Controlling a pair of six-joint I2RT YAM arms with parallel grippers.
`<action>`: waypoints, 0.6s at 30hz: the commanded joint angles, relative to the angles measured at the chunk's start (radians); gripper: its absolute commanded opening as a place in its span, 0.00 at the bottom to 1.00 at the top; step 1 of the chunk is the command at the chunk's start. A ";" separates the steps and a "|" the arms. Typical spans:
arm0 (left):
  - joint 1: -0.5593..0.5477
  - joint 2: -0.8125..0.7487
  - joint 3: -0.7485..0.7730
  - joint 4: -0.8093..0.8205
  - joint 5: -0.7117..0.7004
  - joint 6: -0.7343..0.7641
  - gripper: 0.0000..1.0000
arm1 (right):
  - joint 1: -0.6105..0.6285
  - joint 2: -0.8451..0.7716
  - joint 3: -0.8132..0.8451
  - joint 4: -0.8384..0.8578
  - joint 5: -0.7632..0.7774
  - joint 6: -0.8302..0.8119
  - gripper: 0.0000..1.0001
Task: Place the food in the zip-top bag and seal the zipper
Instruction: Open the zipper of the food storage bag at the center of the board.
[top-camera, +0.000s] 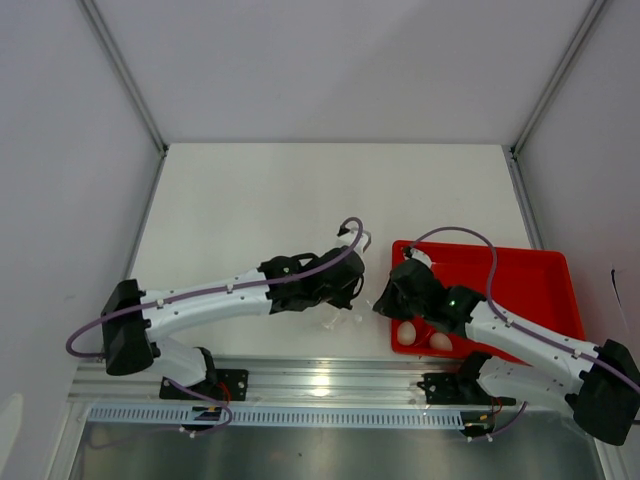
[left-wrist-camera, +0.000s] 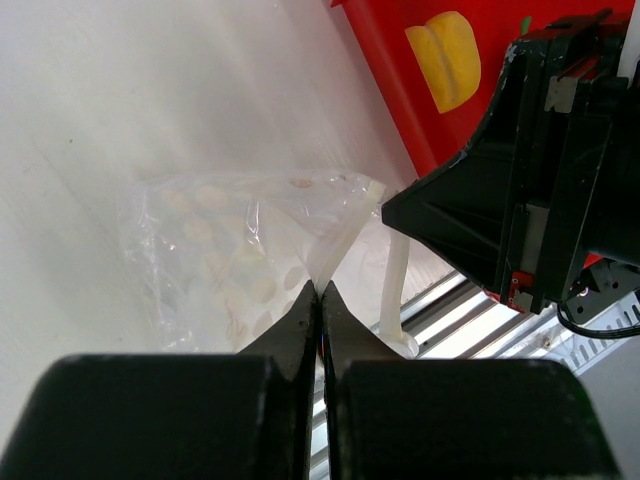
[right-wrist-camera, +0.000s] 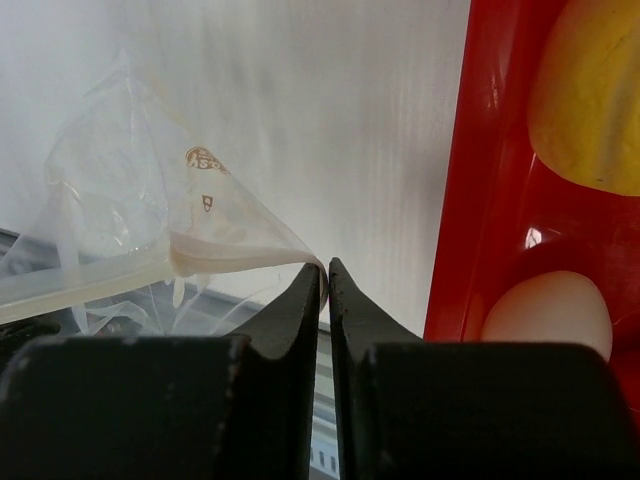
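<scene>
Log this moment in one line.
left gripper: shut on bag | right gripper: shut on bag corner | food: in tray

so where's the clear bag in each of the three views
Top view: bag low centre, between the two arm tips.
Left wrist: bag centre-left, just above the left fingers.
Right wrist: bag on the left, its corner reaching the right fingers.
Shared landmark: red tray, right of the bag everywhere.
</scene>
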 joint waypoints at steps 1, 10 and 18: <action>0.009 0.010 -0.002 0.046 0.017 0.020 0.01 | -0.008 -0.002 0.012 -0.049 0.033 -0.045 0.10; 0.016 0.027 -0.002 0.053 0.027 0.017 0.00 | -0.017 -0.047 0.073 -0.124 0.030 -0.055 0.34; 0.022 0.043 0.010 0.059 0.014 0.027 0.01 | -0.018 -0.145 0.122 -0.217 0.031 -0.039 0.52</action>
